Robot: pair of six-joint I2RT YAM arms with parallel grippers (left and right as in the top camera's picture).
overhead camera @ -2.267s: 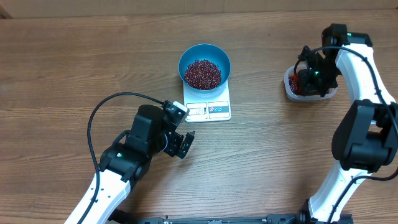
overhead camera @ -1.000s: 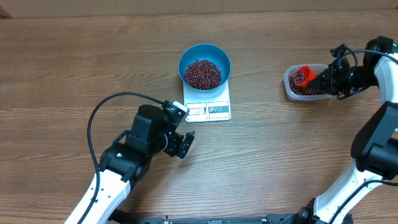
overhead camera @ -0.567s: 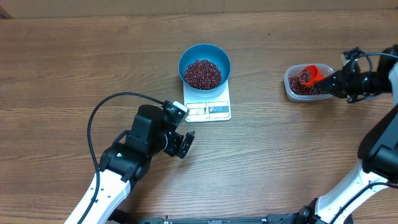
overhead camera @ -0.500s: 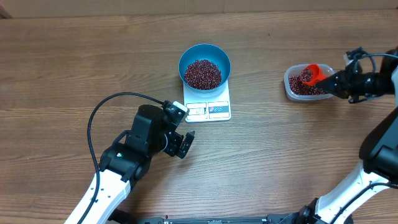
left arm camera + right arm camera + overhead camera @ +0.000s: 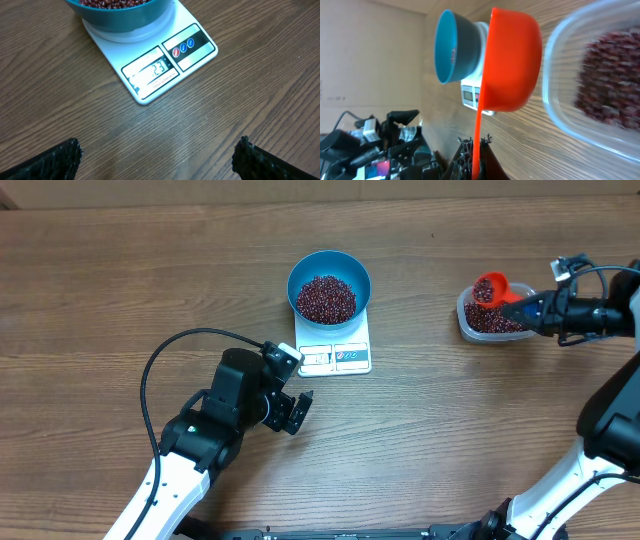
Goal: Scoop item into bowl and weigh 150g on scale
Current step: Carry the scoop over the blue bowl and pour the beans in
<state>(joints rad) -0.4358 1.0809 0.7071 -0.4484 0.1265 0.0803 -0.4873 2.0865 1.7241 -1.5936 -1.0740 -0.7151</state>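
Right gripper [image 5: 534, 306] clamps a scoop [image 5: 490, 285] above the tub [image 5: 464, 320], bowl [image 5: 302, 268] well apart; left gripper [image 5: 157, 152] gapes near the scale [image 5: 195, 47].

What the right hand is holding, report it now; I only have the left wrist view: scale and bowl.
Observer: The right hand is shut on the handle of an orange scoop.
Operator: State its load.
Observer: Overhead shows dark beans in its cup.
Operator: Give its position.
Observer: It overlaps the rim of a clear tub of beans, well right of the blue bowl on the scale.
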